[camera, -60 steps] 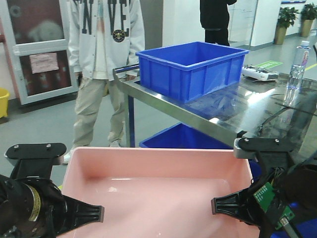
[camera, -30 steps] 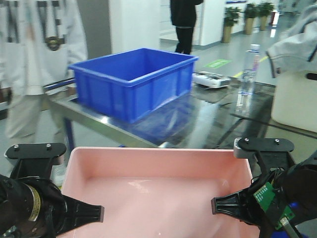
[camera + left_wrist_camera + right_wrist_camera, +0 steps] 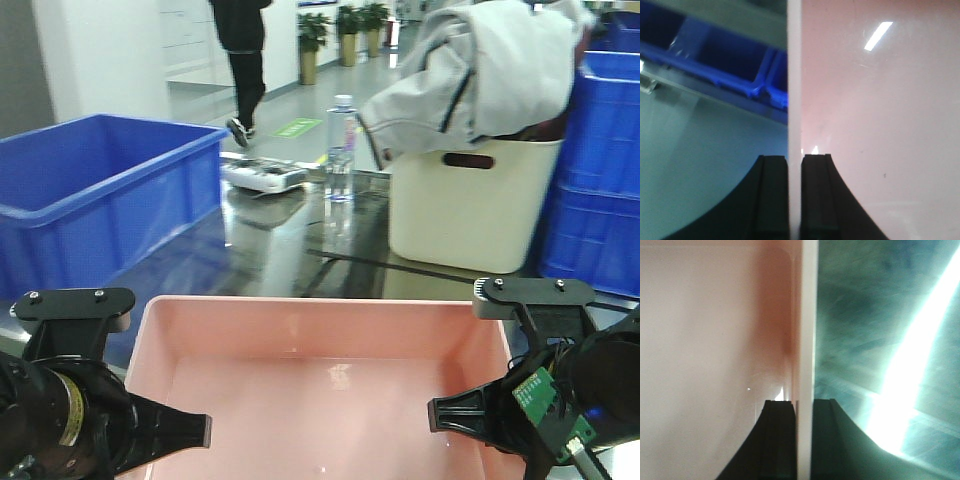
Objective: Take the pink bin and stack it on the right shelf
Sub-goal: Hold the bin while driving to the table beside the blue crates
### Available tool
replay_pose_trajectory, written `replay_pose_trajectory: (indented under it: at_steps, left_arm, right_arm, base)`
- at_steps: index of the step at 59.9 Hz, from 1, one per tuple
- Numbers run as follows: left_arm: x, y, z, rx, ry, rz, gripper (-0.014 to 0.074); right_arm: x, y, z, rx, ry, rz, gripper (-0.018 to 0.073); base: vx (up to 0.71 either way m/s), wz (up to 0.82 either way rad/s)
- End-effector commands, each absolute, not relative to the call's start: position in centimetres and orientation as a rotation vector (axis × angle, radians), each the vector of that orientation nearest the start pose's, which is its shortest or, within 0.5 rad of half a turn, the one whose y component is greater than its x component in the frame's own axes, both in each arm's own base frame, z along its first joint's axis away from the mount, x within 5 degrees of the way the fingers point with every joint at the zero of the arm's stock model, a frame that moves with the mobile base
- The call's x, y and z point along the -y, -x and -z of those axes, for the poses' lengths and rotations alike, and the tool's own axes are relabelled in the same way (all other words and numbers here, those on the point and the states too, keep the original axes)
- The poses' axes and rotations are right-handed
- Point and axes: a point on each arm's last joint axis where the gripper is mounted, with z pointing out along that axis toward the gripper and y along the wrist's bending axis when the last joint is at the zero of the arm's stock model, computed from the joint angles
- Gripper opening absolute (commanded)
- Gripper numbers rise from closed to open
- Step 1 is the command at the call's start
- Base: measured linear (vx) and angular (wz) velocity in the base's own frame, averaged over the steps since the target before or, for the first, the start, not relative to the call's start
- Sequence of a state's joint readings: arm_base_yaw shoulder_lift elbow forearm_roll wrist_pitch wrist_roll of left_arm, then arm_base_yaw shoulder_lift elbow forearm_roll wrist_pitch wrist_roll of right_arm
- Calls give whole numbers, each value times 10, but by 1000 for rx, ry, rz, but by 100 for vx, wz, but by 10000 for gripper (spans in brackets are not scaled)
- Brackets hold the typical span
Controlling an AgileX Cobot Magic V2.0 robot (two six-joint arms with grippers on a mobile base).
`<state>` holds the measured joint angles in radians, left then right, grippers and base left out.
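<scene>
The pink bin (image 3: 320,400) hangs in the air between the two hands, low in the front view. Its long axis runs from left to right, so it lies roughly along the near edge of the right shelf (image 3: 270,250), and its open side faces up. The shelf lies straight ahead, beyond the far rim of the bin. I judge that the coming move is a further turn to the right, both arms held still. The bare dark part of the shelf is between the blue crate (image 3: 100,190) on the left and the cream tub (image 3: 470,200) on the right, and the bin points about at this gap. A bottle (image 3: 341,150) stands further back. Whether the bin's bottom is already higher than the shelf, I cannot tell. The left hand (image 3: 794,162) pinches the left short wall, one finger inside and one outside, with the wall tight between them. The right hand (image 3: 804,407) pinches the right short wall in the same way. Both arms reach inward from the sides, level with each other, and neither is nearer to the shelf.
</scene>
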<state>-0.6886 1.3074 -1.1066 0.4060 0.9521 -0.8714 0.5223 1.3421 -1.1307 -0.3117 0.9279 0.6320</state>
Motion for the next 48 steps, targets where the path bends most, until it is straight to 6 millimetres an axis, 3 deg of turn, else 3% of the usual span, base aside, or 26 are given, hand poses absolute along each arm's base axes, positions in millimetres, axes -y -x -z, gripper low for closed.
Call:
replay_pose_trajectory:
  at_steps: [1, 48]
  left_arm:
    - [135, -218, -344, -2427, 31, 91, 60]
    - [135, -218, -344, -2427, 31, 91, 60]
  right_arm:
    - [-106, -247, -341, -2452, 42, 14, 1]
    - [-106, -247, -341, -2452, 39, 13, 1]
  base:
    - [22, -47]
    - [20, -34]
